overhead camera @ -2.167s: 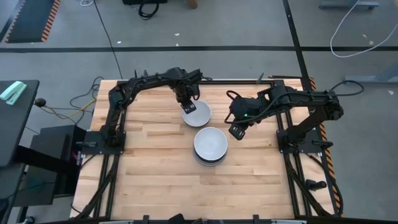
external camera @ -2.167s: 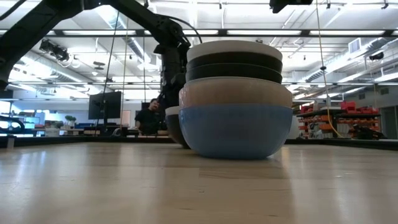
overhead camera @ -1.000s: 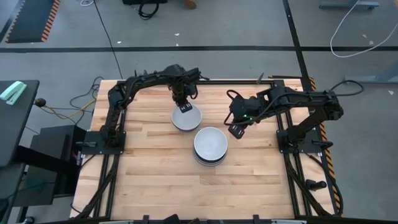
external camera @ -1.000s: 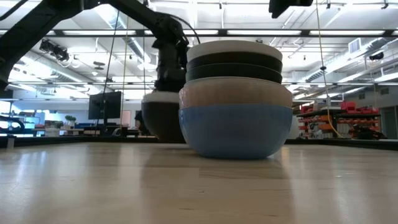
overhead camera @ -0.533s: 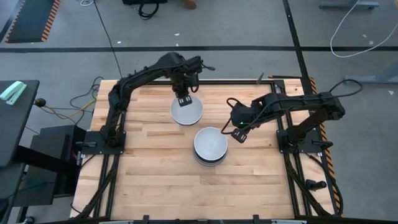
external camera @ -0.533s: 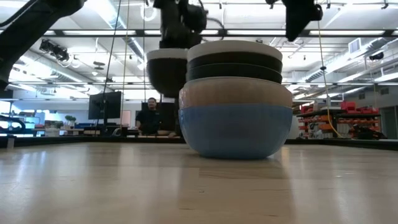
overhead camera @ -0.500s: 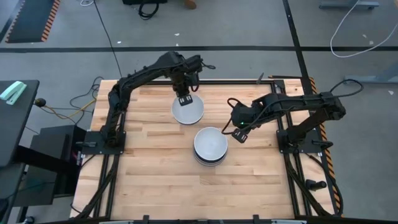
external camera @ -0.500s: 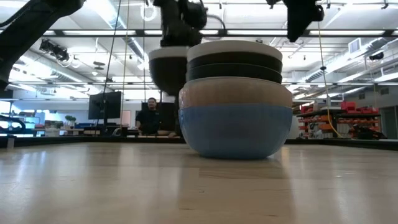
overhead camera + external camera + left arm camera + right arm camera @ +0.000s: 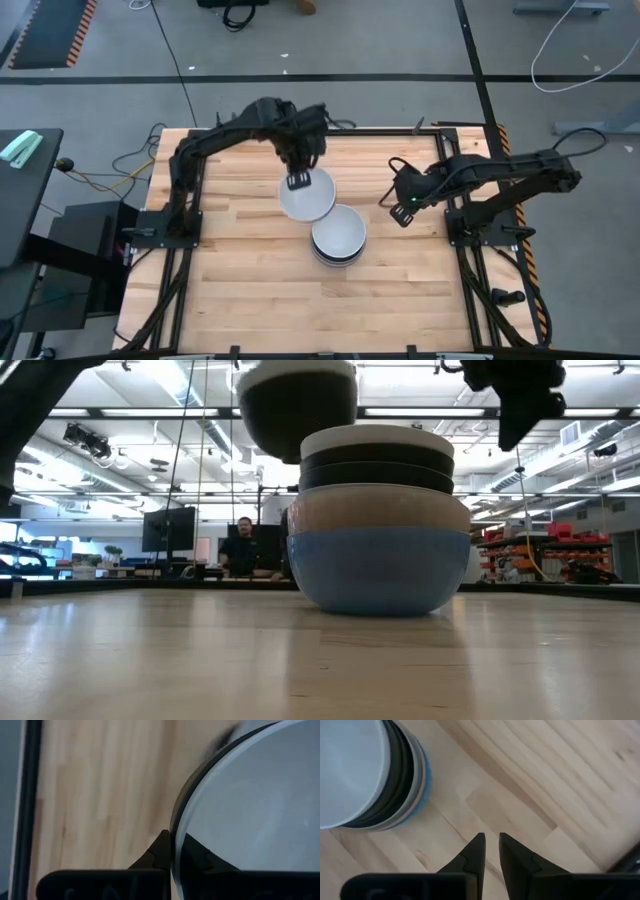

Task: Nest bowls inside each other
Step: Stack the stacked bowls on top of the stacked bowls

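One lifted bowl (image 9: 297, 405) shows black outside from low, white inside overhead

Butcher-block wood table (image 9: 240, 290) on a grey concrete floor (image 9: 90, 110). Black tape line (image 9: 100, 78) on the floor just beyond the table's far edge. Striped-edge dark mat (image 9: 45, 30) well off the table's far left corner. White cable (image 9: 560, 45) looped on the floor past its far right corner. Low view, beyond the table: open workshop, ceiling strip lights (image 9: 160, 412), monitor (image 9: 168, 528), a seated person (image 9: 240, 545), shelving (image 9: 525, 550) at right.
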You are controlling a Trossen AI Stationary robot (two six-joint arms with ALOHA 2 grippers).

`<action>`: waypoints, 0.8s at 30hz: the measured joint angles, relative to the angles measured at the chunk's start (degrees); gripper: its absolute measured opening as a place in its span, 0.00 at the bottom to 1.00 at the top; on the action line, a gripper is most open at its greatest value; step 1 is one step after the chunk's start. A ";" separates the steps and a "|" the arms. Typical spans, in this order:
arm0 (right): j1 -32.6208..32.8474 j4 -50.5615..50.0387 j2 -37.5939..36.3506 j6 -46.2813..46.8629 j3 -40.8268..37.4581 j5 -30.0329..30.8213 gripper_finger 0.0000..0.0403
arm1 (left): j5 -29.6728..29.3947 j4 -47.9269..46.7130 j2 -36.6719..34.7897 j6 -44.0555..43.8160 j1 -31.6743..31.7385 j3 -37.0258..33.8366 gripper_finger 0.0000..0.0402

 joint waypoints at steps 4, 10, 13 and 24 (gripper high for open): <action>0.00 3.04 -3.06 1.83 -5.07 -0.02 0.14 | -0.01 0.03 -0.60 -0.34 -4.48 0.00 0.05; 0.00 7.93 -4.47 3.98 -10.78 -0.17 0.13 | -0.03 -0.06 -0.62 -1.89 -9.99 0.00 0.05; -0.02 13.10 -3.47 4.11 -12.94 -1.13 0.12 | -0.03 0.03 -0.62 -2.59 -11.61 0.00 0.05; 0.01 29.34 2.45 2.18 -18.12 -5.67 0.02 | -0.23 -0.02 -0.91 -7.43 -13.33 2.12 0.05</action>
